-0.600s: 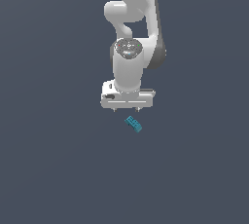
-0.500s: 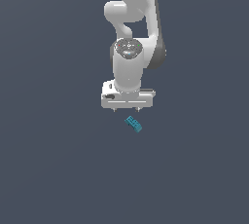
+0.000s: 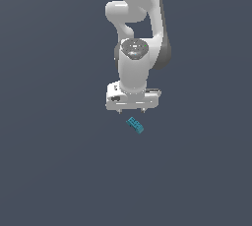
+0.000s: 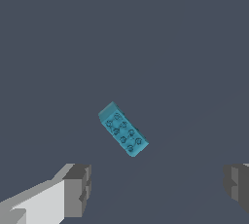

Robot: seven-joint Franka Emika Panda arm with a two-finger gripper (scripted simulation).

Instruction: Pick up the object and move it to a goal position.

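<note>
One arm, one gripper [image 3: 132, 110], one object in scene. The object is a single teal-blue block [image 3: 135, 125], oblong, studded on its upper face; the wrist view shows the studs in two rows along its length, roughly eight in total, though the far ones are small and hard to count exactly. Block [image 4: 123, 129] lies flat on the plain dark grey surface [image 3: 59, 171], long axis diagonal in both views. In the exterior view it sits just below the white gripper body and slightly toward the exterior view's right, near but not touching. Two short finger stubs poke out under the gripper body there, spaced apart. Wrist view confirms: two fingers visible, one grey pad [image 4: 77, 190] on a white finger on one side, the other grey pad at the opposite edge, partly cut off by the frame. Jaws are spread wide, nothing between them; the block is ahead of the gap, clear of both pads, not in contact with either. Gripper points straight down, arm upright above it. No goal marker can be made out in either view.
</note>
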